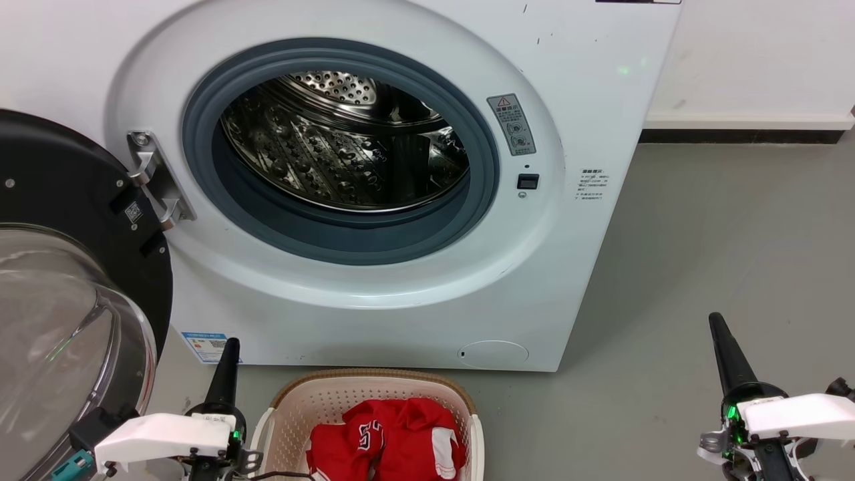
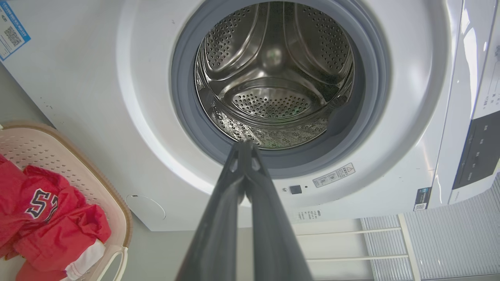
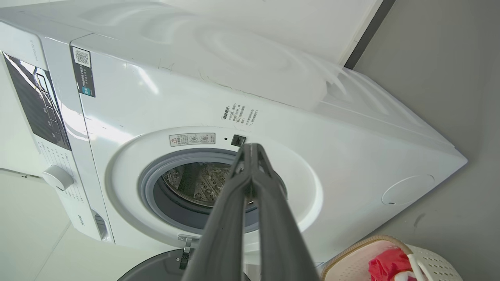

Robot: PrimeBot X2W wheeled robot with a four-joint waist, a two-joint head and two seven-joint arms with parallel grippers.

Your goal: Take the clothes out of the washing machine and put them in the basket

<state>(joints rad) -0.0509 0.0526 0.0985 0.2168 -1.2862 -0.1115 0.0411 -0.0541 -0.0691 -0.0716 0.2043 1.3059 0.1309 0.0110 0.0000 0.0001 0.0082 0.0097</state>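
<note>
Your left gripper has its two long dark fingers pressed together at the tips, clenched on nothing and touching nothing. It hangs over the grey floor just beside the left side of the one small cream-white perforated plastic basket with a brown rim. In the left wrist view its closed tips point at the lower lip of the drum opening. Your right gripper is the same, fingers shut tight with nothing between them. It is poised over bare floor well apart from the basket, out past the front right corner of the machine. The basket stands on the floor close against the foot of the one large white front-loading washing machine, below the opening. The red jersey clothes with white trim lie heaped in the basket, towards its near side, with a dark number edged in white facing up. They read as one bundle, and you cannot tell from here how many garments make it up. Above, the single grey rubber seal rings the perforated steel drum, whose shiny walls show all round. The one round black-rimmed glass door stands swung wide open at the machine's left edge, on its metal hinge.
</note>
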